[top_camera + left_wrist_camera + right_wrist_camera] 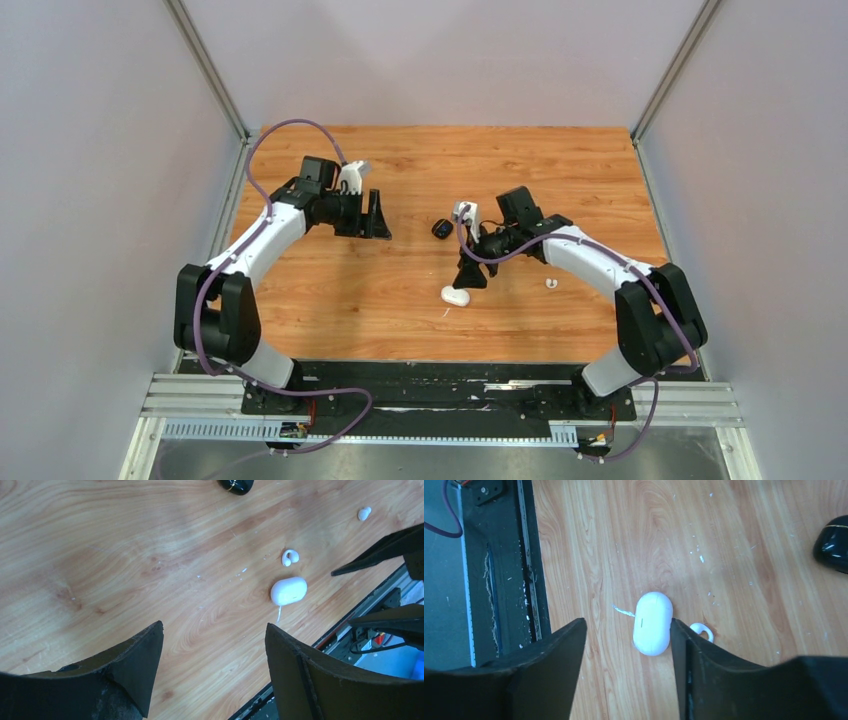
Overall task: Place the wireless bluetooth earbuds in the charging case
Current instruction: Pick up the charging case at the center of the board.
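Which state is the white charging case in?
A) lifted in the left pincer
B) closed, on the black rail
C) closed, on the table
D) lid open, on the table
C: the white charging case lies shut on the table, with a white earbud loose beside it.

No text, brand, number or sign can be read in any view. The smooth white oval plastic charging case (653, 622) shows only a short dark dash on its shell, which is not lettering. The glossy black oval case (833, 544) shows only a thin gold line.
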Action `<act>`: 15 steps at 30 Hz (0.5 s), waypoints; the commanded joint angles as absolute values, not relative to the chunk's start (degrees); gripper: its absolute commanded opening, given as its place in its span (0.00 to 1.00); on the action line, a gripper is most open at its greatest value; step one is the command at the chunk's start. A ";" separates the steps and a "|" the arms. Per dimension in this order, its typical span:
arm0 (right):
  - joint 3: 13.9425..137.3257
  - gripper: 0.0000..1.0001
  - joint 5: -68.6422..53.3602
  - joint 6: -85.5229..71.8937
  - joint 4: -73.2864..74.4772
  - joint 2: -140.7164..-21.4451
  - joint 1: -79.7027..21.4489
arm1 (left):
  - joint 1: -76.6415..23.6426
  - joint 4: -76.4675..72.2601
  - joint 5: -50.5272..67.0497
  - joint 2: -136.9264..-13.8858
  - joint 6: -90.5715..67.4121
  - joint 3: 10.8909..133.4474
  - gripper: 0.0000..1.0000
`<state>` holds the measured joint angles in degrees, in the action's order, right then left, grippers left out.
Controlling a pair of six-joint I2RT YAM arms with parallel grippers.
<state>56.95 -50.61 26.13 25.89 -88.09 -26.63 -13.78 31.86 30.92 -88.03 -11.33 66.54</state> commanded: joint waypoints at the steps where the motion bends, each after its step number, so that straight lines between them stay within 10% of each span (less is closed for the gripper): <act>1: 56.55 0.54 -42.71 28.85 25.45 -87.47 -32.28 | -13.80 28.98 30.86 -84.40 -13.99 65.68 0.81; 15: 50.24 0.55 -15.71 29.66 15.33 -87.47 -42.67 | -13.62 28.36 28.49 -81.82 -19.54 64.01 0.81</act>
<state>50.52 -22.59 28.25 19.18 -87.99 -42.46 -13.78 30.57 28.49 -84.73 -16.88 65.06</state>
